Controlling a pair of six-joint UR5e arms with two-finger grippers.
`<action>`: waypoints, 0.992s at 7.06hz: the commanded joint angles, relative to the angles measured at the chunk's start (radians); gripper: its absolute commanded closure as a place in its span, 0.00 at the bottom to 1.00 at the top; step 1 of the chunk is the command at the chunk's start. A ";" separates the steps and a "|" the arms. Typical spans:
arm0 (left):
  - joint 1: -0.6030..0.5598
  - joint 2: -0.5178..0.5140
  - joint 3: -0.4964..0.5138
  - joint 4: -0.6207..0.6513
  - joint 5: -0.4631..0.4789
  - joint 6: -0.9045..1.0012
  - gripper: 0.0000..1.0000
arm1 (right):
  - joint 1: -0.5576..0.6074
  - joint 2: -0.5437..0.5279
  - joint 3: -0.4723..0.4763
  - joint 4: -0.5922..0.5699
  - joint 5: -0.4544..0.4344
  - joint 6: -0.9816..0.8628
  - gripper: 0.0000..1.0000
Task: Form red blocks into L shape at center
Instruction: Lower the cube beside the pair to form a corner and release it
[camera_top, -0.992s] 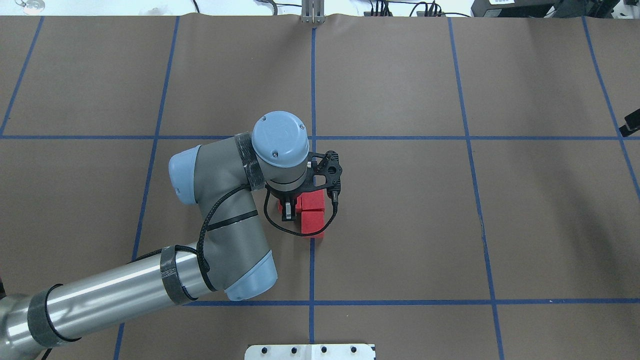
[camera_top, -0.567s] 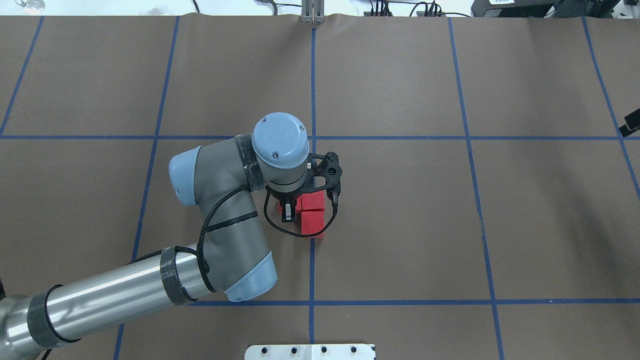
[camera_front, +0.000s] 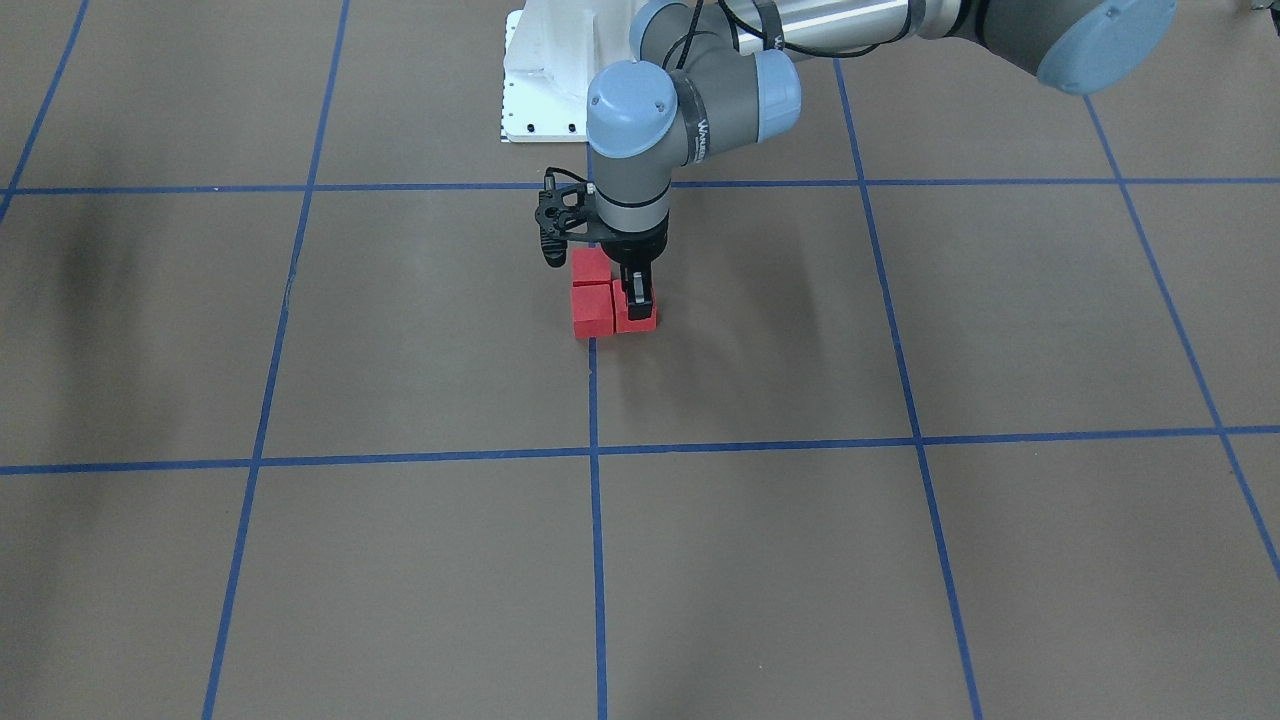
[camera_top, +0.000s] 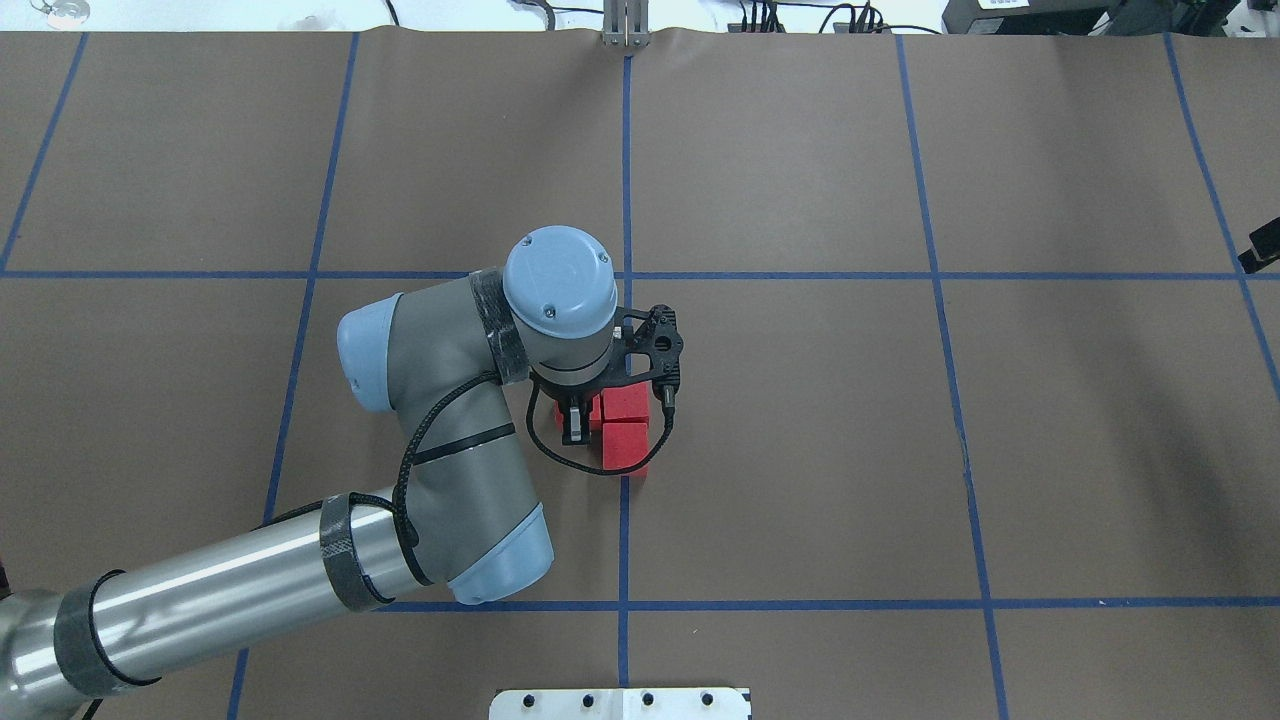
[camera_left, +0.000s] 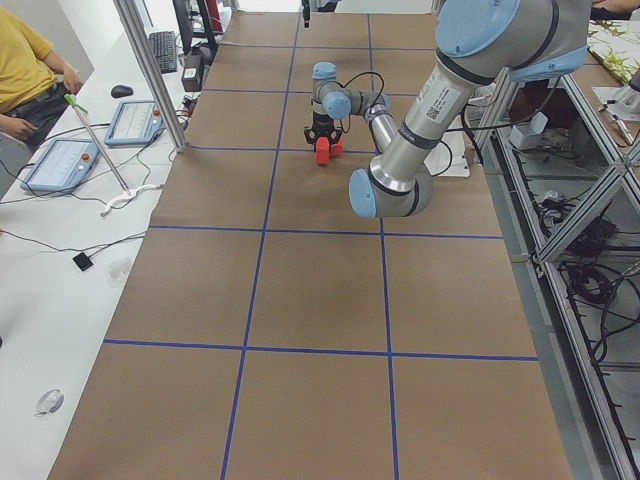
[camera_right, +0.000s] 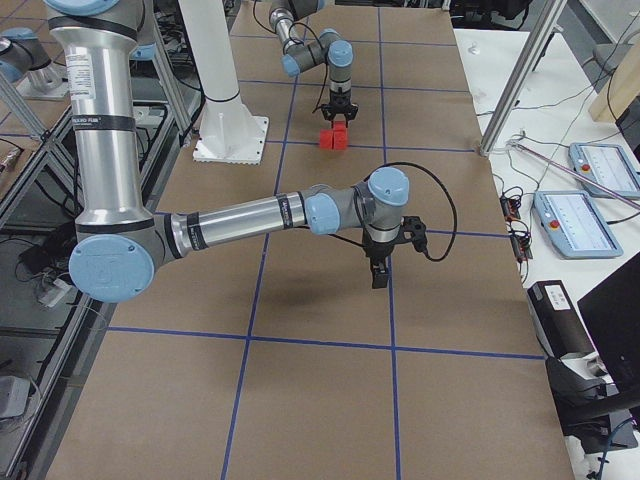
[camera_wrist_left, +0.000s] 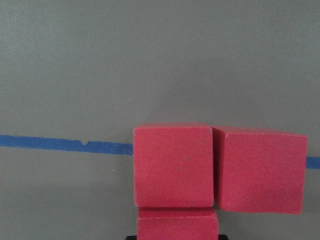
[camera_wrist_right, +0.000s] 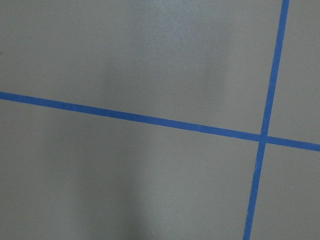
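Note:
Three red blocks sit together as an L on the brown table near its centre line. In the front-facing view they are the near-robot block (camera_front: 590, 267), the corner block (camera_front: 592, 312) and the block (camera_front: 640, 322) beside it. My left gripper (camera_front: 637, 300) points straight down and is half open around that last block. From overhead two blocks (camera_top: 626, 403) (camera_top: 625, 446) show beside the left gripper (camera_top: 574, 418), which hides most of the third. The left wrist view shows all three (camera_wrist_left: 173, 165) (camera_wrist_left: 260, 170) (camera_wrist_left: 177, 224). My right gripper (camera_right: 380, 275) hovers over bare table; I cannot tell its state.
The white robot base plate (camera_top: 620, 703) lies at the near edge of the table. Blue tape lines (camera_top: 625, 540) divide the brown table into squares. Tablets and cables (camera_left: 60, 160) lie on the white bench along the far edge, where a person sits.
The left arm and gripper have shifted only very slightly; the blocks stay in the same arrangement.

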 joint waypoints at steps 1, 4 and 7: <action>0.012 0.000 -0.001 -0.002 0.036 0.002 0.27 | -0.001 0.000 -0.002 0.000 0.000 0.001 0.00; 0.006 0.002 -0.011 0.000 0.039 0.008 0.12 | 0.001 0.000 -0.002 0.000 0.000 0.000 0.00; -0.012 0.011 -0.073 0.020 0.039 0.009 0.01 | -0.001 0.000 -0.002 0.000 0.000 0.001 0.00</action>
